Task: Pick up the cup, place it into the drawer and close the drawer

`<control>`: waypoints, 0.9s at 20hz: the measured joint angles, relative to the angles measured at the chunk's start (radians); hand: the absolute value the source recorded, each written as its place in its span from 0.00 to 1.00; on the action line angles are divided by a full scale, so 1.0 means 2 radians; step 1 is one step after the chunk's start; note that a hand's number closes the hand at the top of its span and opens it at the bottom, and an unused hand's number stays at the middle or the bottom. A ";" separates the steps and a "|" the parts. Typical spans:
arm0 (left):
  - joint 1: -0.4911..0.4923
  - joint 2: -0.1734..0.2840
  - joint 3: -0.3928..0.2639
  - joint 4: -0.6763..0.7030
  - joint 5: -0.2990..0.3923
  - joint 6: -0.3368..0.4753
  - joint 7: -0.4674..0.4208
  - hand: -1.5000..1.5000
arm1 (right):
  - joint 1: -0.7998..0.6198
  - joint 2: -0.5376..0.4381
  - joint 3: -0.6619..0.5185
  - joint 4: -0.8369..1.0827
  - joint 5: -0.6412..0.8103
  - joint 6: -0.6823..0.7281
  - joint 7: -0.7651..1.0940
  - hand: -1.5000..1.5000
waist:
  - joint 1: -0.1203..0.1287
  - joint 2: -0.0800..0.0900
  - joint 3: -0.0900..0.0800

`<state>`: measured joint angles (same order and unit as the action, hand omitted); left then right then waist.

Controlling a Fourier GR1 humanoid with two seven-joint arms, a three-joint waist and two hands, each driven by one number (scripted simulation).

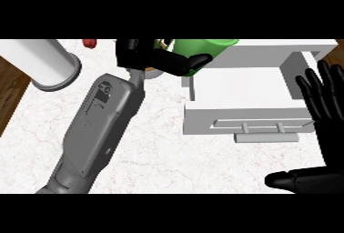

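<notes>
A green cup (201,49) hangs at the top centre of the head view, above the back left corner of the open white drawer (242,113). My left hand (158,57) is curled round the cup's left side, its thumb across the green wall. The drawer stands pulled out toward me, its inside bare, with a bar handle (262,125) on its front panel. My right hand (326,118) is open at the right edge, fingers pointing up beside the drawer's right wall, touching nothing.
A large white cylinder (43,61) stands at the top left on the marble counter (161,150). A small red object (89,43) lies at the counter's far edge. Wooden floor shows at the far left.
</notes>
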<state>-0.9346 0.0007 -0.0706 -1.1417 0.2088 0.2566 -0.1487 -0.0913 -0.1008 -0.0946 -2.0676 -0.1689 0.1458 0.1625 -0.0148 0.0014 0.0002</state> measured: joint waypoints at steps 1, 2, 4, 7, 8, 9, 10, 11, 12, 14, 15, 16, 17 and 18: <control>-0.011 0.000 -0.006 0.015 0.002 0.006 -0.003 1.00 | -0.004 -0.002 -0.002 0.004 -0.003 0.001 0.002 0.00 | 0.000 0.000 0.000; -0.024 0.000 -0.012 0.031 0.005 0.015 -0.003 1.00 | -0.006 -0.002 -0.001 0.008 -0.001 0.001 0.000 0.00 | -0.001 0.000 0.000; -0.042 0.000 -0.020 0.056 0.012 0.025 -0.006 1.00 | -0.012 0.001 0.005 0.010 0.006 -0.003 0.004 0.00 | -0.001 0.001 0.000; -0.064 0.000 -0.019 0.102 0.025 0.026 -0.021 1.00 | 0.002 0.003 0.006 0.007 0.005 0.003 -0.007 0.00 | -0.003 0.001 0.000; -0.068 0.000 -0.025 0.111 0.030 0.030 -0.025 1.00 | -0.003 0.002 0.006 0.007 0.004 0.001 -0.002 0.00 | -0.003 0.001 0.000; -0.079 0.000 -0.028 0.130 0.038 0.035 -0.034 1.00 | -0.005 0.001 0.004 0.007 0.001 0.001 -0.002 0.00 | -0.004 0.001 0.000; -0.090 0.000 -0.029 0.148 0.042 0.037 -0.039 1.00 | 0.001 0.000 0.005 0.009 0.003 0.005 -0.007 0.00 | -0.005 0.002 0.000; -0.094 0.000 -0.037 0.156 0.049 0.044 -0.043 1.00 | 0.002 -0.004 -0.001 0.006 -0.004 0.009 -0.004 0.00 | -0.006 0.001 0.000; -0.100 0.000 -0.046 0.167 0.058 0.051 -0.048 1.00 | -0.002 -0.008 -0.006 0.012 -0.008 0.013 -0.008 0.00 | -0.007 0.002 0.000; -0.114 0.000 -0.055 0.199 0.074 0.055 -0.059 1.00 | 0.000 -0.009 -0.007 0.008 -0.010 0.015 -0.006 0.00 | -0.009 0.002 0.000; -0.121 0.000 -0.059 0.216 0.080 0.055 -0.068 1.00 | 0.000 -0.006 -0.003 0.011 -0.005 0.013 -0.009 0.00 | -0.010 0.003 0.000; -0.125 0.000 -0.065 0.231 0.089 0.055 -0.076 1.00 | -0.004 -0.003 0.001 0.013 -0.003 0.011 -0.008 0.00 | -0.012 0.003 0.000; -0.129 0.000 -0.068 0.247 0.096 0.054 -0.082 1.00 | -0.003 -0.002 0.002 0.016 -0.002 0.011 -0.012 0.00 | -0.013 0.004 0.000; -0.133 0.000 -0.076 0.260 0.105 0.056 -0.089 1.00 | -0.004 -0.003 0.000 0.019 -0.004 0.014 -0.016 0.00 | -0.015 0.004 0.000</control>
<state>-1.2015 0.0002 -0.2234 -0.6215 0.4189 0.3688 -0.3261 -0.0986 -0.1068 -0.0950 -2.0291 -0.1773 0.1745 0.1300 -0.0457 0.0099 0.0006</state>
